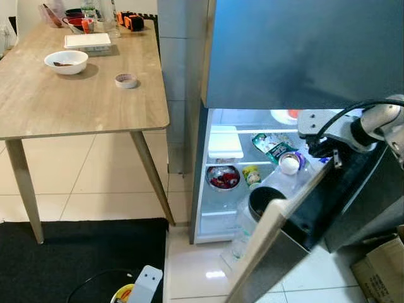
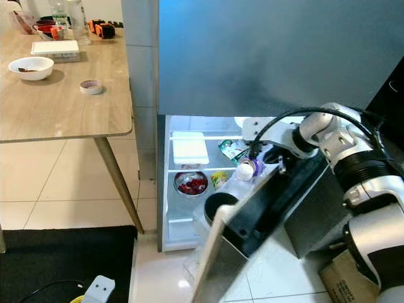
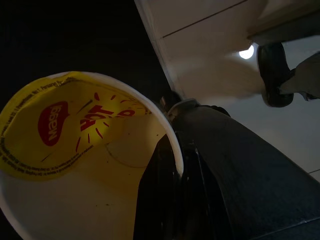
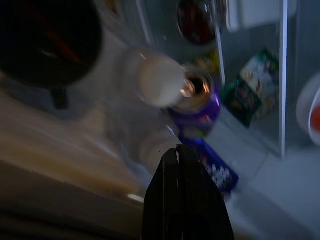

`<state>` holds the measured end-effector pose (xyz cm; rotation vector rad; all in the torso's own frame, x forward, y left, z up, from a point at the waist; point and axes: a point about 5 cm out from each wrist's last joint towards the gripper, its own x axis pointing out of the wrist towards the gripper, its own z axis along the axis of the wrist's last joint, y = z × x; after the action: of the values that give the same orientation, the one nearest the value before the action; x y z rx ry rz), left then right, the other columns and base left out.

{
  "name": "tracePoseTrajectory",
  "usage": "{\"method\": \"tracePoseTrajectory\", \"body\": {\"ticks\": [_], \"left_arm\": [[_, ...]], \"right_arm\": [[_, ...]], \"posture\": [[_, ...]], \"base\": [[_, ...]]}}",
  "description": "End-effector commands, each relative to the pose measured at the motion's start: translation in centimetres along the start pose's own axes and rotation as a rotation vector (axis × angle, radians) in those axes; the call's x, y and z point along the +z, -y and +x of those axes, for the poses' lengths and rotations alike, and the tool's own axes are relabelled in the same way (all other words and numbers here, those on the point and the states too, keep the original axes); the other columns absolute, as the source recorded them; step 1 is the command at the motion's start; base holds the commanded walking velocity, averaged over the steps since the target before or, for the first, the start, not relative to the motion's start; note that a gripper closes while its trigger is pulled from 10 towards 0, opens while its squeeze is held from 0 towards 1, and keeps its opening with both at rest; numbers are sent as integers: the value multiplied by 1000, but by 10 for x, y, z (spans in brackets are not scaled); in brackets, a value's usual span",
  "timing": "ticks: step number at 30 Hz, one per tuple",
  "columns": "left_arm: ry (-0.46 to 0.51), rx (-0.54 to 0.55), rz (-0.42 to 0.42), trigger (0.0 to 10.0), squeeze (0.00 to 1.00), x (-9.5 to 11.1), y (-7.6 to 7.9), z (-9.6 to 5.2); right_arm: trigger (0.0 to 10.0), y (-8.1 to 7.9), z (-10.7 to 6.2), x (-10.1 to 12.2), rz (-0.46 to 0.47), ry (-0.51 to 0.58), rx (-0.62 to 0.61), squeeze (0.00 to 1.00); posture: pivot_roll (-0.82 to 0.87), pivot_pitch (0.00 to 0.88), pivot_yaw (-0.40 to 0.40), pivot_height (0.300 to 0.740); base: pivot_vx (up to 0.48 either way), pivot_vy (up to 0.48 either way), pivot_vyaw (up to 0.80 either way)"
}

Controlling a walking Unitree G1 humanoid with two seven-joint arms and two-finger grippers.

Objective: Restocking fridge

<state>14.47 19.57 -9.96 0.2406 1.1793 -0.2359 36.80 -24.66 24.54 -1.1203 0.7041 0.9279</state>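
Note:
The fridge's lower compartment (image 1: 214, 208) stands open and lit. Inside are a white box (image 1: 225, 142), a bowl of red food (image 1: 222, 177), a green packet (image 1: 268, 146) and a small yellow jar (image 1: 251, 175). The open door (image 1: 303, 221) carries a black container (image 1: 265, 201), a white-capped bottle (image 1: 289, 164) and a purple can (image 4: 197, 102). My right gripper (image 4: 184, 155) hovers over the door shelf just short of the can, shut on nothing. Low at my left side, the left gripper (image 3: 167, 165) is shut on a yellow-lidded Maggi noodle cup (image 3: 75, 130).
A wooden table (image 1: 63, 107) stands left of the fridge with a white bowl (image 1: 65, 61), a tape roll (image 1: 126, 80) and a white tray (image 1: 88, 41). A black mat (image 1: 76, 259) with a cable lies on the floor. A cardboard box (image 1: 379, 268) sits at the lower right.

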Motion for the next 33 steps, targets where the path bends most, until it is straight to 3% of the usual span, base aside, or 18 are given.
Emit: {"method": "tracePoseTrajectory", "body": {"ticks": [1,7,11,15,20,23,25,26,28,29,30,33], "left_arm": [[-49,-28,14,10000,0,-12,8,0],[-48,-29,16,10000,0,-12,9,0],[-49,-35,19,10000,0,-13,11,1],[-50,-39,20,10000,0,-13,12,1],[-57,-44,24,10000,0,-15,12,0],[-57,-44,24,10000,0,-15,12,0],[-58,-43,26,10000,0,-16,12,0],[-58,-43,26,10000,0,-16,12,0],[-58,-38,23,10000,0,-17,11,0],[-58,-38,23,10000,0,-17,11,0],[-59,-33,23,10000,0,-17,10,0],[-59,-30,21,10000,0,-18,10,0]], "right_arm": [[10000,-3,-1,-10,32,-23,0,0],[10000,-8,-7,-20,53,-9,32,0],[10000,-23,-13,-32,59,14,119,0],[10000,-33,-18,-33,57,62,179,0],[10000,-49,-30,-23,35,204,253,0],[10000,-49,-30,-23,35,204,253,0],[10000,-55,-22,-4,2,371,233,0],[10000,-55,-22,-4,2,371,233,0],[10000,-62,-11,18,23,588,213,0],[10000,-62,-11,18,23,588,213,0],[10000,-67,-6,34,76,760,196,0],[10000,-68,-7,39,98,825,186,0]], "posture": [[-20,0,-100,740],[-28,0,-102,740],[-41,0,-105,740],[-43,0,-107,740],[-62,0,-109,740],[-62,0,-109,740],[-57,0,-106,740],[-57,0,-106,740],[-52,0,-99,740],[-52,0,-99,740],[-47,0,-92,740],[-47,0,-92,740]], "base": [[0,0,0],[0,0,0],[0,0,0],[0,0,0],[0,0,0],[0,0,0],[0,0,0],[0,0,0],[0,0,0],[0,0,0],[0,0,0],[0,0,0]]}}
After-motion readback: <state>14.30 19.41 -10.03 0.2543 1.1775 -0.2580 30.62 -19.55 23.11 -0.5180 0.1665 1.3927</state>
